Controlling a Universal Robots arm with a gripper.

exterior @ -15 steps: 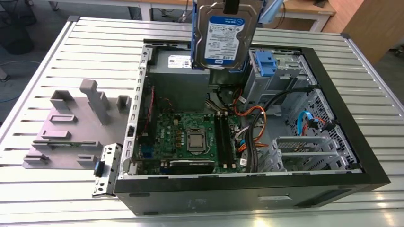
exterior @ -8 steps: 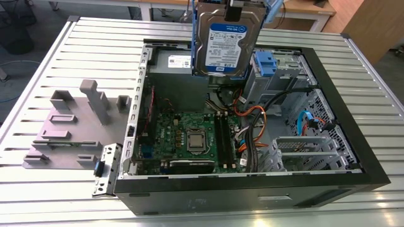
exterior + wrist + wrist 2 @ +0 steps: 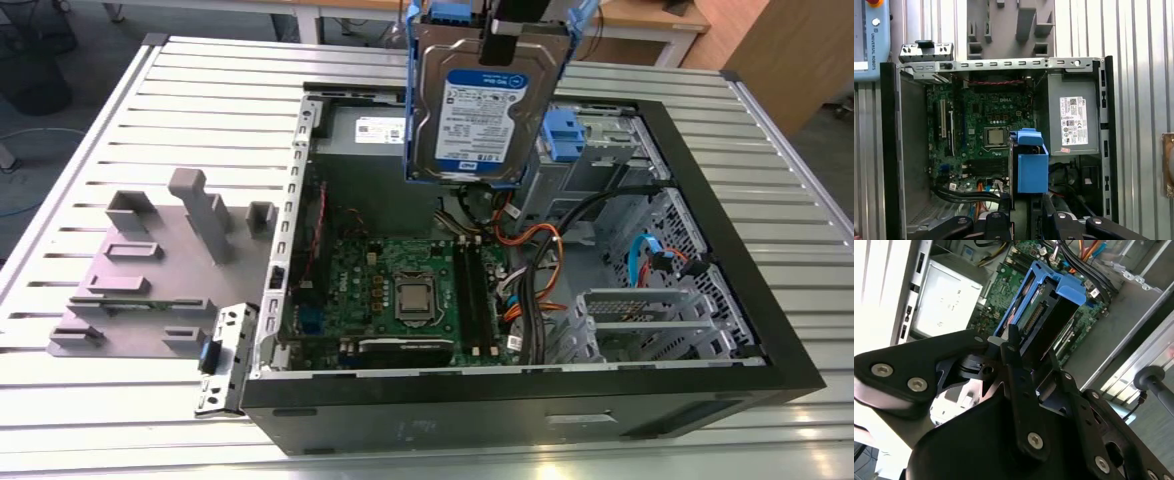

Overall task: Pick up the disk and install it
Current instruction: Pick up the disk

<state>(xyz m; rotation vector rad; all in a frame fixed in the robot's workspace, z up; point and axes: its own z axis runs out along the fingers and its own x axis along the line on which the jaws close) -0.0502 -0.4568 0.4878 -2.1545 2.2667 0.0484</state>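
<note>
The disk point(image 3: 483, 105) hangs upright above the open computer case point(image 3: 747, 375), its blue-and-white label facing the exterior view and blue rails along both sides. My gripper point(image 3: 511, 40) is shut on its upper end, one black finger lying over the top of the label. In the second wrist view the disk point(image 3: 1046, 305) points down toward the motherboard, clamped between my dark fingers point(image 3: 1013, 347). In the first wrist view the disk point(image 3: 1032, 167) shows edge-on with its blue rail, hanging over the case interior between the processor and the power supply.
Inside the case lie the green motherboard point(image 3: 400, 290), a grey power supply box with a white sticker point(image 3: 1073, 122), a blue latch on a metal cage point(image 3: 571, 130) and bundled cables point(image 3: 534, 260). A grey fixture plate point(image 3: 147, 260) sits on the slatted table point(image 3: 80, 130).
</note>
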